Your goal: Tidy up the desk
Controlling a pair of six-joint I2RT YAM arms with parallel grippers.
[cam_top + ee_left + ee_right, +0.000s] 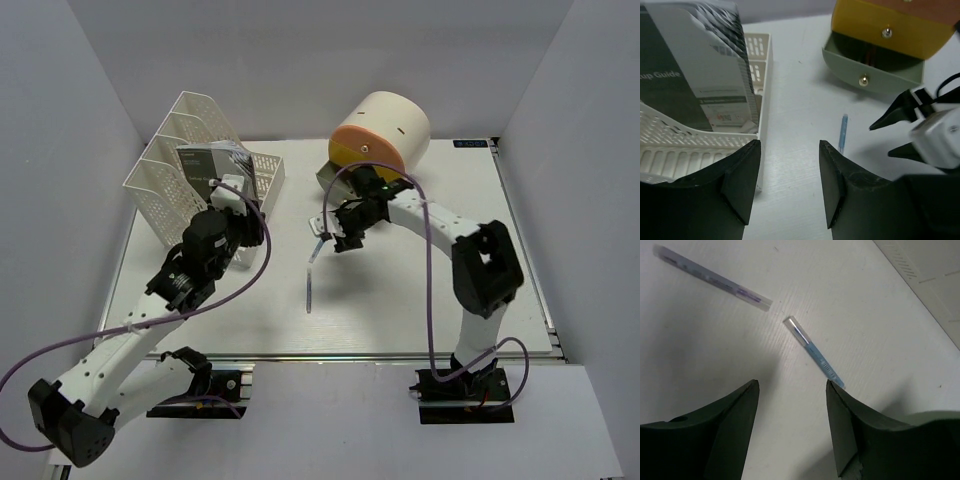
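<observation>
Two pens (815, 352) on desk (400, 300), one rack (165, 185), one drawer unit (385, 130)

L wrist view: booklet (685, 75) cut by top & left edges, title only "up Guide"; open drawer (875, 75) inside too dark to tell. R wrist view: print on blue pen (815, 352) & clear pen (715, 277) too small to read. Top view: L arm (130, 345) hides part of worktop (400, 300) front edge.

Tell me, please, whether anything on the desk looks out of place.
A clear pen and a blue pen lie loose and askew on the desk, and the green drawer of the drawer unit stands open.
</observation>
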